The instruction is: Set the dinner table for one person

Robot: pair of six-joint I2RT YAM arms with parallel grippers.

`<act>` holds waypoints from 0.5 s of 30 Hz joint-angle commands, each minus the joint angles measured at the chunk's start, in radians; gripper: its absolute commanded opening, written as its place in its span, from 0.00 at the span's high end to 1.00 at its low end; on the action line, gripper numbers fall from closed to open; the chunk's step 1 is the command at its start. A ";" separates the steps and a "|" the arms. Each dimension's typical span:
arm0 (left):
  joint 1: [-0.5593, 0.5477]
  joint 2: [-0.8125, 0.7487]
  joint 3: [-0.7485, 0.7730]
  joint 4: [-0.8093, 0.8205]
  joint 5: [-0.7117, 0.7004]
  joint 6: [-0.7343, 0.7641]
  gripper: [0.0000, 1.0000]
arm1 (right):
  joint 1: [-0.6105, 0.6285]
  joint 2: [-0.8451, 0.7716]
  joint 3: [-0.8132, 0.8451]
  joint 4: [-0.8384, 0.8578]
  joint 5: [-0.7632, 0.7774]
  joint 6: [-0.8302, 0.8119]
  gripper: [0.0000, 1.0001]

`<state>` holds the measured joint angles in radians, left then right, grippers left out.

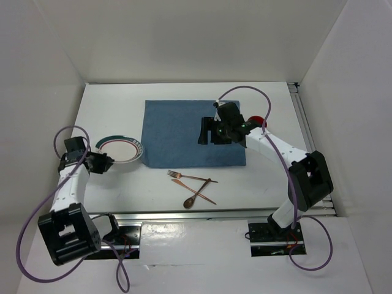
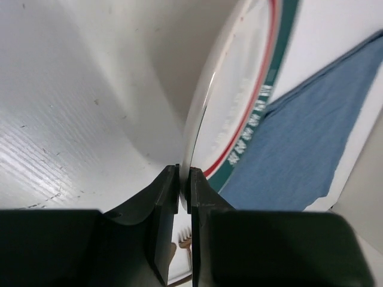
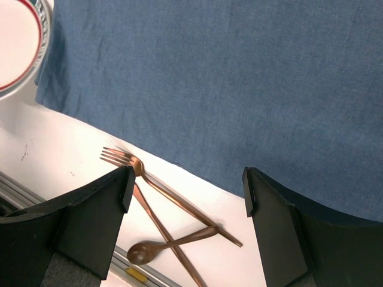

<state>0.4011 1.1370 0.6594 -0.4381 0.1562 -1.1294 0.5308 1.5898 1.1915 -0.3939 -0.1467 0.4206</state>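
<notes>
While between left jaws, plate rim.

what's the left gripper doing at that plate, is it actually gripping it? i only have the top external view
Observer: Yes. The left wrist view shows the left gripper shut on the plate, pinching the very edge of its rim.
Operator: and is the right gripper open, can't tell from above
Observer: Open. In the right wrist view the right gripper has its fingers wide apart and holds nothing. It is above the near edge of the blue placemat, and the fork and spoon lie on the dinner table below it.
</notes>
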 commanded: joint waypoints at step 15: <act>-0.408 0.249 0.531 0.030 0.138 0.358 1.00 | -0.078 -0.190 -0.003 -0.091 0.171 0.009 0.15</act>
<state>0.1043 1.2896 1.1233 -0.4866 0.2005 -0.8494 0.4992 1.5120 1.1995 -0.4610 -0.0391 0.4210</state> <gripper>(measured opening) 0.251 0.849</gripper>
